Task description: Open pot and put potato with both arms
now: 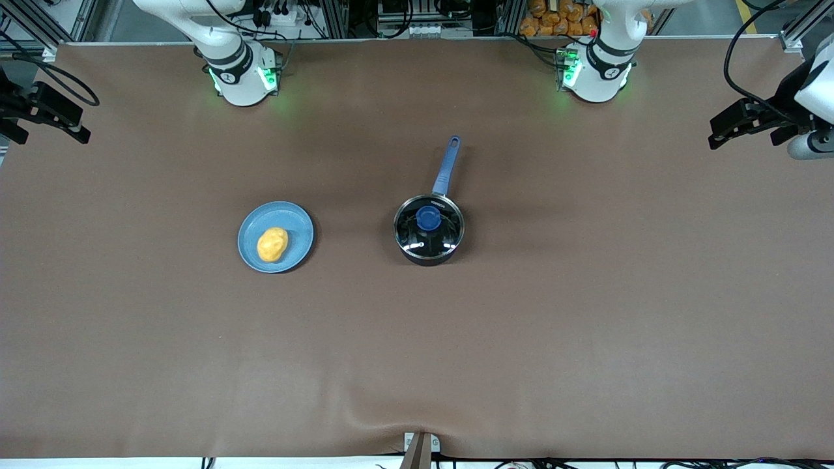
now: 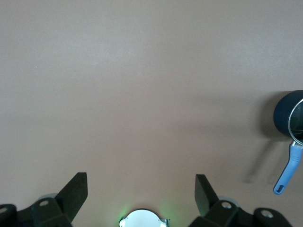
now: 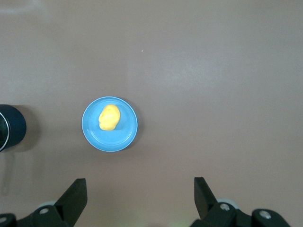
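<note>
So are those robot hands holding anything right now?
No. Both the left gripper and right gripper are open and empty, high over bare table.

plate: shallow, round, blue, lying flat on the table toward the right arm's end, well apart from the lid
lid: round glass with a metal rim, bright reflections showing on the glass; it sits closed near the middle of the table
knob: blue, round, at the centre of the lid
table: covered with a plain brown mat that runs across the whole surface, with a slight ripple at the edge nearest the front camera
orange-brown lumps: a heap off the table, past its top edge, by the left arm's end
bracket: small metal piece at the middle of the table's near edge
</note>
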You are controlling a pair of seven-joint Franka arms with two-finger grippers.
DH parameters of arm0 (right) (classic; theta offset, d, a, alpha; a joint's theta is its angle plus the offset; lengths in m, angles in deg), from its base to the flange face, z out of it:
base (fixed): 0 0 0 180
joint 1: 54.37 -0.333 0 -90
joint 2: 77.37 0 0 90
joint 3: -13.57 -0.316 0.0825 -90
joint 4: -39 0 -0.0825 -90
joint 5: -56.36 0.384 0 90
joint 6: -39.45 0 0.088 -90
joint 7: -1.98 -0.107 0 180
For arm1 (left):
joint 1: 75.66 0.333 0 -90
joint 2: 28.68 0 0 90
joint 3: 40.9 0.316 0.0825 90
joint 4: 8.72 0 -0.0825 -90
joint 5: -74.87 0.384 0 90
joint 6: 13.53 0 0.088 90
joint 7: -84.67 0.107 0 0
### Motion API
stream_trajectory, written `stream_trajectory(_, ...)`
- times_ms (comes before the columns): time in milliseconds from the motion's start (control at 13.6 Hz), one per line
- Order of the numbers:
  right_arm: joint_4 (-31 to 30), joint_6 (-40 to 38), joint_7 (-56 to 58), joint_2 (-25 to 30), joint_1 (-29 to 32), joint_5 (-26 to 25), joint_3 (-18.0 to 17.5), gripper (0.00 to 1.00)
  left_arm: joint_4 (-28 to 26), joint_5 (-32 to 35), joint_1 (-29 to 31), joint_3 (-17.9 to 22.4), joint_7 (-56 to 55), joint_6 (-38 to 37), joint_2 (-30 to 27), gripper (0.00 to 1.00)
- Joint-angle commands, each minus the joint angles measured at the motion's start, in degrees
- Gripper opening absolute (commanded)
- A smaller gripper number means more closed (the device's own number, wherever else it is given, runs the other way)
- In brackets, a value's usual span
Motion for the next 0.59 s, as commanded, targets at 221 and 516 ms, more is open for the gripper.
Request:
stream_trajectory(221,0.73,-0.66,0.71,-0.34,1.11,0.79,-0.63,1.00,1.84,0.22,-0.49,-0.69,0.23,-0.86,1.62,1.00)
stream_trajectory(516,0.73,-0.66,0.71,-0.34,1.11,0.79,-0.54,1.00,2.02,0.22,-1.46,-3.49,-0.13,0.10,5.56,1.00)
